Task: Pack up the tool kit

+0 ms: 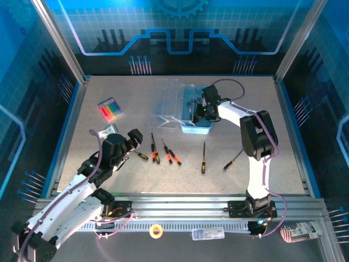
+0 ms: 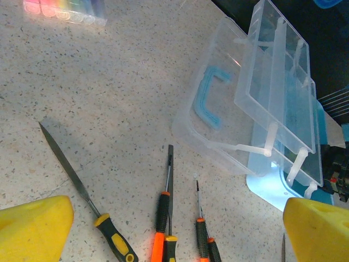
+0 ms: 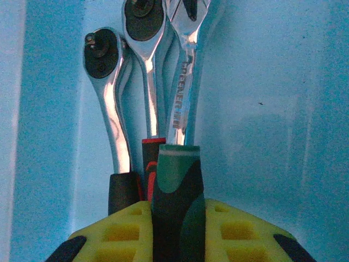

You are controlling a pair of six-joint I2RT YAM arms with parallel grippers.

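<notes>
The tool kit is a clear case with a blue base (image 1: 195, 129) and an open lid (image 2: 218, 109), at the table's back middle. My right gripper (image 1: 203, 112) reaches into the base, shut on a ratchet wrench (image 3: 185, 109) by its green-and-black handle. Two more ratchets (image 3: 109, 98) lie beside it in the base. My left gripper (image 1: 133, 139) hangs open over loose tools: a file with a yellow-black handle (image 2: 82, 191), an orange-handled screwdriver (image 2: 162, 210) and two small screwdrivers (image 2: 200, 229). Its yellow fingers (image 2: 35, 226) stand wide apart, holding nothing.
Two more screwdrivers (image 1: 204, 158) (image 1: 233, 160) lie right of centre. A pack of coloured markers (image 1: 110, 109) sits at the left, a small clear packet (image 1: 106, 131) near it. A tape roll (image 1: 156, 231) rests on the front rail.
</notes>
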